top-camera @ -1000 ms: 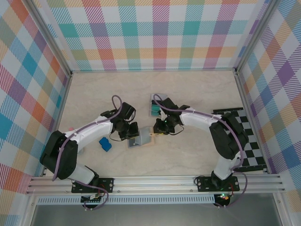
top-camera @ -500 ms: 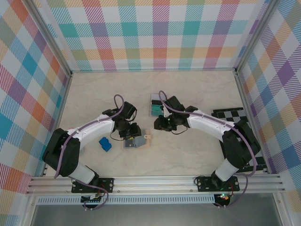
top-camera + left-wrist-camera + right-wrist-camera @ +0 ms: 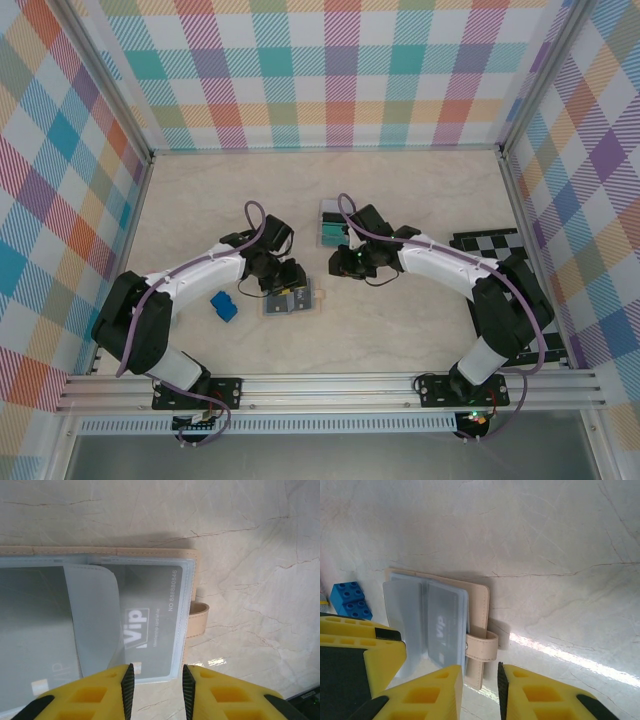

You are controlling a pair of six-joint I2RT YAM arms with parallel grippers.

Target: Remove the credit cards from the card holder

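On the marbled table (image 3: 400, 190), the card holder (image 3: 288, 299) is now lying open at centre, just released by the left gripper (image 3: 157, 672), which is hovering narrowly parted and empty. 2 grey cards are still sitting in their sleeves. The right gripper (image 3: 480, 670), keeping still, is gaping narrowly, holding nothing.

Tan leather-look card holder (image 3: 479, 605) — clear plastic sleeves (image 3: 95, 620) — glossy table (image 3: 250, 555).

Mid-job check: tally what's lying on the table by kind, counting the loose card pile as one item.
Card holder: 1
Loose card pile: 1
Blue block: 1
Checkered mat: 1
Total: 4
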